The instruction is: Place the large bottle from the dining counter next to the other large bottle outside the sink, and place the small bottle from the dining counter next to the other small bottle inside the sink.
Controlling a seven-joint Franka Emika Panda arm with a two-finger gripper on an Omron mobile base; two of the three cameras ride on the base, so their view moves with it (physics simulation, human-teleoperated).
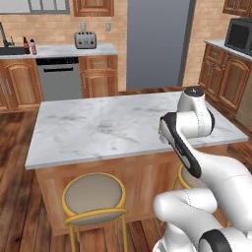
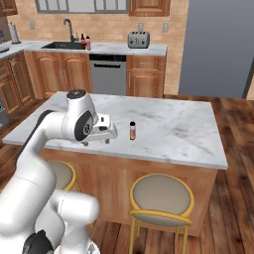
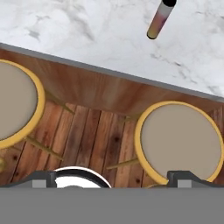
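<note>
A slender bottle (image 2: 132,130) with a dark cap and an orange-pink body stands upright on the white marble dining counter (image 2: 168,129); whether it is the large or the small one I cannot tell. In the hand view that bottle (image 3: 157,19) is at the top, beyond the counter's front edge. My gripper (image 2: 105,135) hangs left of it, apart from it, over that front edge and pointing down. Its fingertips (image 3: 43,177) are spread wide with nothing between them. On the back counter, two bottles (image 2: 85,42) stand just right of the sink (image 2: 62,45). The inside of the sink is hidden.
Round yellow-framed stools (image 2: 161,196) stand at the near side of the dining counter, also below the hand (image 3: 181,140). A toaster (image 2: 138,38) sits on the back counter above the drawer cabinet right of a dishwasher (image 2: 107,73). A grey fridge (image 1: 155,44) stands at the back.
</note>
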